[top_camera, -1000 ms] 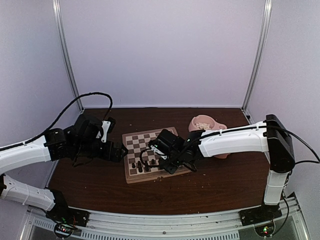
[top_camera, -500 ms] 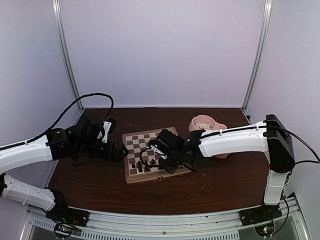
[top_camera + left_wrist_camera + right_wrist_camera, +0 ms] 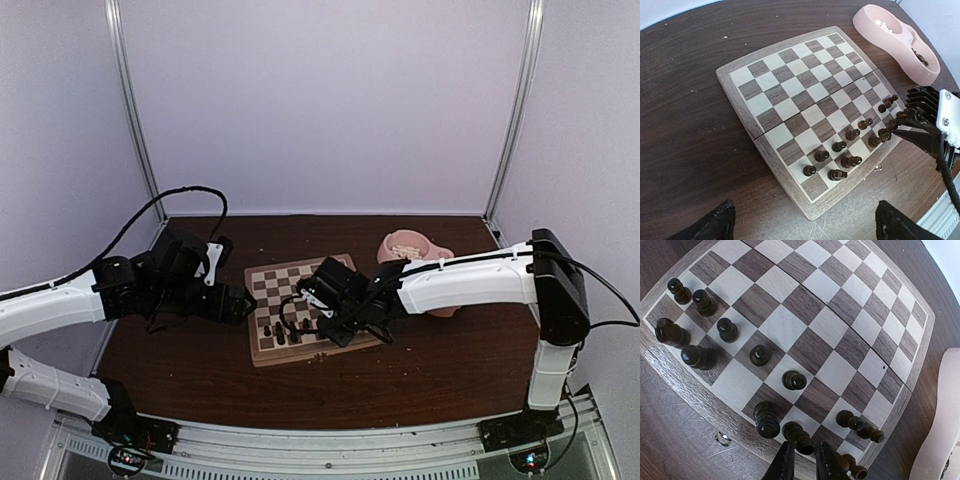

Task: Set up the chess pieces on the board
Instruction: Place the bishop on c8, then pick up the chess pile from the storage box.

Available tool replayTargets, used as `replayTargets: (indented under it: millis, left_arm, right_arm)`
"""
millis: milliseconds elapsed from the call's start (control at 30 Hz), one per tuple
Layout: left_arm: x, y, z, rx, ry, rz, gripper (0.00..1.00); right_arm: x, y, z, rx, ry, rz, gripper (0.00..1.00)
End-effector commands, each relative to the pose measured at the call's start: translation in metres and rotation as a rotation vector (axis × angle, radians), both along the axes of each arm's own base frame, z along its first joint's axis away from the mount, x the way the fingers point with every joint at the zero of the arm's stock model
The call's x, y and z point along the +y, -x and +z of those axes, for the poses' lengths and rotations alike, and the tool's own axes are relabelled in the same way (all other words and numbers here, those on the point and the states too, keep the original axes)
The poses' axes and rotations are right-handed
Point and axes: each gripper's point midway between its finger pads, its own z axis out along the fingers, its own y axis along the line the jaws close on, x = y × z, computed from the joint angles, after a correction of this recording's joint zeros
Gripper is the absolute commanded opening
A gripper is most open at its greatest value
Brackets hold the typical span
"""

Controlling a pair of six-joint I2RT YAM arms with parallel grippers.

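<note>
Table [image 3: 685, 125] carries the board [image 3: 790, 75], lying flat; pink bowl [image 3: 900, 45] just off its corner. Left gripper [image 3: 805, 222] splayed wide, empty. Right gripper [image 3: 806, 460] pinched on 1 dark piece [image 3: 799, 436] in the edge row, other chess pieces [image 3: 840, 146] alongside.

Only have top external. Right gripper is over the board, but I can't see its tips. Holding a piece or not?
Observer: Yes, as far as the right wrist view shows. The right gripper is pinched narrow on a dark piece in the edge row of the board.
Operator: And the other arm?
Observer: The left gripper is wide open, nothing between its fingers.
Operator: Both colours on it?
Observer: Only dark. The cream ones lie in the pink bowl.
</note>
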Motion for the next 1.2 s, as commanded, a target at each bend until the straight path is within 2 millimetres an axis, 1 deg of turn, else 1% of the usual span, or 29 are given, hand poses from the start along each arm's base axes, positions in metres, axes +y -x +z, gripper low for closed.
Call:
replayTargets:
  millis: [0, 133, 200, 300, 367, 433, 467, 533, 600, 700, 767, 800, 833, 867, 933, 1000, 1100, 1167]
  left_arm:
    - [-0.006, -0.006, 0.011, -0.024, 0.029, -0.01, 0.98]
    - [-0.006, -0.005, 0.015, -0.028, 0.034, -0.013, 0.98]
    - [-0.006, -0.005, 0.018, -0.032, 0.037, -0.015, 0.98]
    - [-0.006, -0.004, 0.022, -0.034, 0.043, -0.02, 0.98]
    - [-0.005, -0.003, 0.023, -0.035, 0.043, -0.024, 0.98]
    - [-0.004, -0.002, 0.023, -0.034, 0.041, -0.025, 0.98]
    - [-0.003, -0.002, 0.023, -0.032, 0.039, -0.022, 0.98]
    - [-0.002, -0.001, 0.022, -0.026, 0.032, -0.017, 0.98]
    - [0.001, 0.001, 0.019, -0.014, 0.022, -0.009, 0.98]
    - [0.009, 0.003, 0.012, 0.006, -0.018, 0.008, 0.98]
    - [0.018, 0.007, 0.005, 0.024, -0.056, 0.022, 0.98]
    - [0.022, 0.008, 0.001, 0.029, -0.072, 0.027, 0.98]
    - [0.025, 0.01, -0.003, 0.03, -0.086, 0.029, 0.98]
    - [0.029, 0.012, -0.007, 0.031, -0.099, 0.031, 0.98]
    - [0.037, 0.014, -0.016, 0.024, -0.13, 0.039, 0.98]
    - [0.046, 0.014, -0.024, 0.006, -0.179, 0.039, 0.98]
    - [0.06, 0.015, -0.034, -0.031, -0.255, 0.028, 0.98]
    - [0.065, 0.018, -0.04, -0.069, -0.274, 0.0, 0.98]
  right_arm:
    - [0.002, -0.007, 0.003, -0.026, -0.003, -0.01, 0.19]
    - [0.001, -0.006, 0.013, -0.03, -0.013, -0.009, 0.23]
    - [0.0, -0.005, 0.025, -0.035, -0.026, -0.004, 0.24]
    - [-0.004, -0.002, 0.051, -0.058, -0.068, 0.0, 0.29]
    - [-0.011, -0.002, 0.076, -0.098, -0.108, 0.002, 0.35]
    - [-0.025, -0.005, 0.1, -0.163, -0.129, -0.02, 0.41]
    - [-0.036, -0.006, 0.112, -0.197, -0.139, -0.038, 0.44]
    - [-0.058, -0.015, 0.126, -0.234, -0.157, -0.088, 0.5]
    - [-0.087, -0.029, 0.131, -0.233, -0.179, -0.167, 0.51]
    - [-0.138, -0.049, 0.131, -0.223, -0.198, -0.319, 0.48]
    - [-0.175, -0.063, 0.124, -0.198, -0.225, -0.427, 0.45]
    - [-0.19, -0.068, 0.119, -0.176, -0.249, -0.471, 0.42]
    - [-0.205, -0.074, 0.113, -0.155, -0.272, -0.516, 0.35]
    - [-0.214, -0.077, 0.106, -0.122, -0.31, -0.537, 0.3]
    - [-0.237, -0.086, 0.091, -0.075, -0.353, -0.6, 0.29]
    - [-0.251, -0.094, 0.076, -0.036, -0.378, -0.64, 0.28]
    - [-0.267, -0.108, 0.055, -0.02, -0.368, -0.679, 0.26]
    - [-0.271, -0.116, 0.045, -0.014, -0.346, -0.684, 0.26]
